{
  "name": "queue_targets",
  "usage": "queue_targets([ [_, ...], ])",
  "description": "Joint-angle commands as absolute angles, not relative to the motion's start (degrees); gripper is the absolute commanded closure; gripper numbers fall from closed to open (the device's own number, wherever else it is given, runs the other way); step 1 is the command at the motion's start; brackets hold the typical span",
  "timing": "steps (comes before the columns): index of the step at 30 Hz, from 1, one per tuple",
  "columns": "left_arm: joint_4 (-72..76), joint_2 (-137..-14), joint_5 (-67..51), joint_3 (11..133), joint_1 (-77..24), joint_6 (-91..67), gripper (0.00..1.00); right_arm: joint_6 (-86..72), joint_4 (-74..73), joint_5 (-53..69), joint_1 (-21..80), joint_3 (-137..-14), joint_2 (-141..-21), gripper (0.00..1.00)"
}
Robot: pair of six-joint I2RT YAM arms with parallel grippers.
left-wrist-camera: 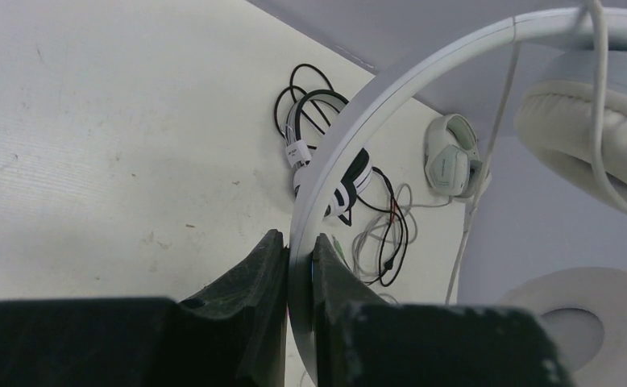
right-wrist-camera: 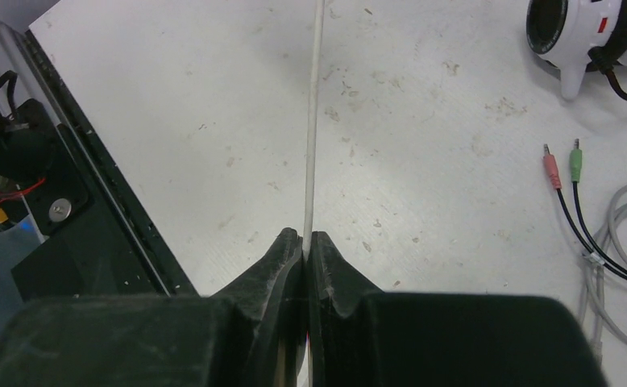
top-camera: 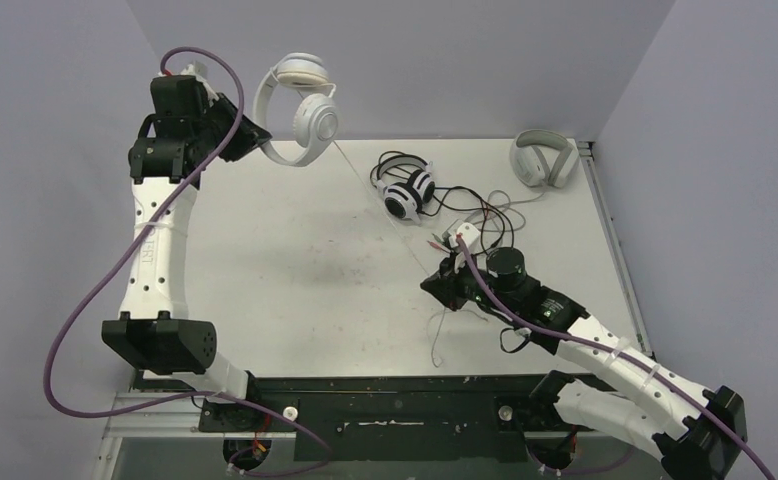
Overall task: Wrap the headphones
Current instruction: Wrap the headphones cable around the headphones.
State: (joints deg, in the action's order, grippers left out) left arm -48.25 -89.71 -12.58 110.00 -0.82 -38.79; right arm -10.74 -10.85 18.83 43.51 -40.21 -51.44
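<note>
Left tool (left-wrist-camera: 299, 242) clamps the headband (left-wrist-camera: 391, 89) of the all-white plastic headphones (left-wrist-camera: 584, 121); right tool (right-wrist-camera: 305, 239) pinches their thin white cable (right-wrist-camera: 315, 113) running ahead.

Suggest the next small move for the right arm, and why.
Probably carry the right fingers up around the headband to lay a turn of the thin cable on it. The left fingers clamp the headband, holding the white headphones raised; the right fingers pinch the cable, which runs straight to the set.
</note>
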Motion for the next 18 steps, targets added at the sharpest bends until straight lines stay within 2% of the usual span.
queue_targets([
  [1, -44.5, -90.4, -15.9, 115.8, 4.7, -42.7, 1.0, -13.1, -9.3, 15.8, 43.1, -37.0, -49.3, 1.0],
  [10, -42.3, -92.3, -17.9, 118.4, 7.4, -44.8, 1.0, -15.1, -8.9, 20.8, 43.3, -33.0, -47.9, 1.0],
  [14, -37.8, -91.1, -18.8, 114.0, 6.8, -46.9, 1.0, -15.6, -7.5, 25.0, 46.2, -35.7, -51.7, 1.0],
  [18, -35.8, -88.9, -13.5, 109.1, 4.7, -44.7, 1.0, -14.1, -8.9, 25.2, 51.8, -42.3, -56.4, 1.0],
])
